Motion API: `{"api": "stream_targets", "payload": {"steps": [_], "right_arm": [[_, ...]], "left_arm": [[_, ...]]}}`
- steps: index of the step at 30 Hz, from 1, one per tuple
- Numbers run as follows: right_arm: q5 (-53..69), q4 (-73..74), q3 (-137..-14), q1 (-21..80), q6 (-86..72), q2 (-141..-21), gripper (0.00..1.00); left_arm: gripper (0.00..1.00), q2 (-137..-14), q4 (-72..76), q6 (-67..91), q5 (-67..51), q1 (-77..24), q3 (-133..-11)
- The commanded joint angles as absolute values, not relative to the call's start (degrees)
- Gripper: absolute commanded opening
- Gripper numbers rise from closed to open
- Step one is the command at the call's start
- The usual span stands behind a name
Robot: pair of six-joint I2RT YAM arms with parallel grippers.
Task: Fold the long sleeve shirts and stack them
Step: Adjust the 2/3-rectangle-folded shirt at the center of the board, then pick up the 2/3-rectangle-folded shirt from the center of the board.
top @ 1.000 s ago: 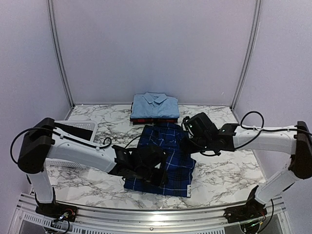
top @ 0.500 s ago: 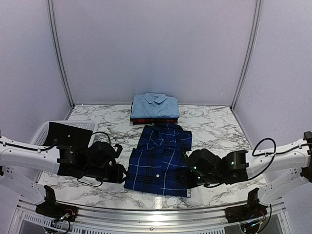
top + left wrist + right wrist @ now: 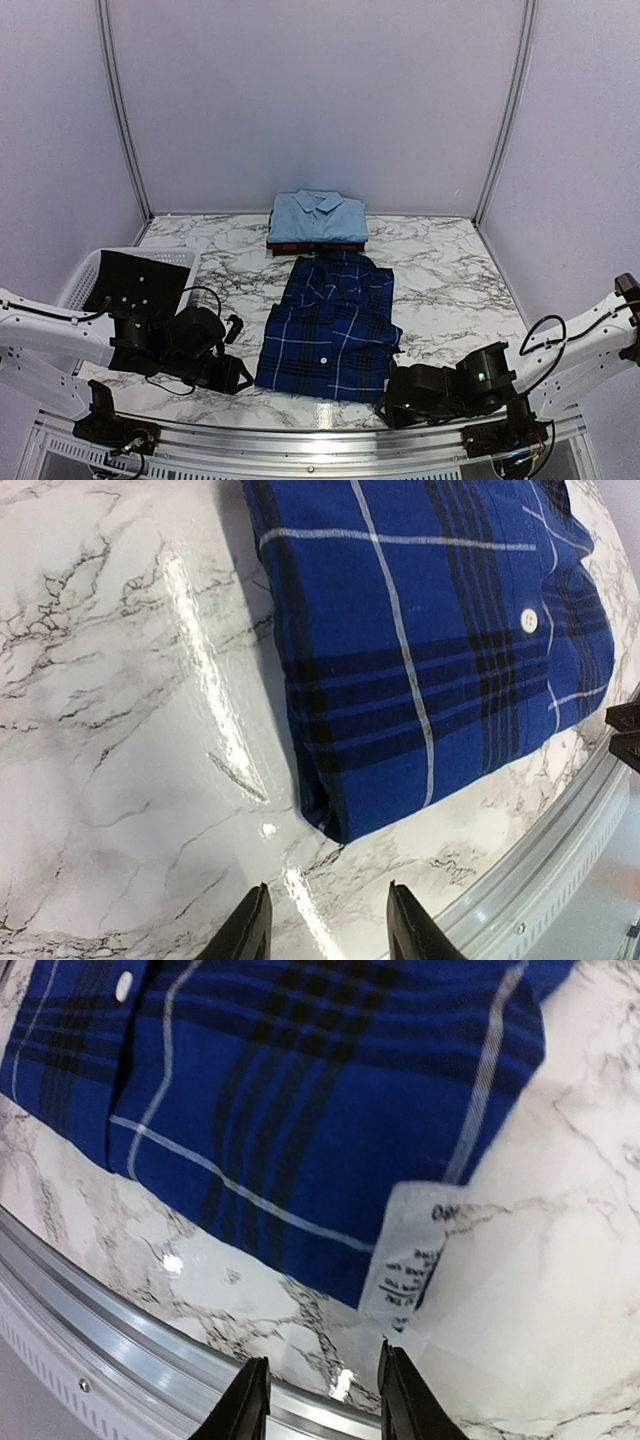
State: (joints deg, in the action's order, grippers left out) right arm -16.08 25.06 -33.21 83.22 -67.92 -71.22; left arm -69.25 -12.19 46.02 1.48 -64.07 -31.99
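The navy blue plaid button-up shirt (image 3: 330, 325) is lying as a long panel on the white marble table (image 3: 450, 270). The left gripper (image 3: 325, 912) and right gripper (image 3: 322, 1378) are hovering at its near corners, fingers apart and empty (the right beside a white care label (image 3: 415, 1260)). The crosswise fold seems to be coming next, which calls for pinching both corners and carrying the hem to the far end.

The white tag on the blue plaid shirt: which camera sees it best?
The right wrist view. The tag is close and big there, poking out at the edge of the shirt, with printed writing showing. The left wrist view shows the shirt's other corner, no tag. In the top view I cannot make it out.
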Motion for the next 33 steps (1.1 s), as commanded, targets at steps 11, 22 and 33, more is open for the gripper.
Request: {"api": "stream_targets", "payload": {"steps": [11, 22, 33], "right_arm": [[-21.0, 23.1, -28.6, 86.0, -72.2, -71.1, 0.38], [-23.7, 23.3, -30.7, 85.3, -68.3, -75.4, 0.37], [-24.6, 23.0, -31.5, 84.0, -65.0, -76.8, 0.35]], "left_arm": [[0.39, -73.2, -9.0, 41.4, -0.9, -64.8, -32.0], [0.4, -77.9, -9.1, 39.0, 2.1, -66.4, -33.9], [0.39, -83.9, -9.1, 34.5, 5.1, -66.5, -38.1]]}}
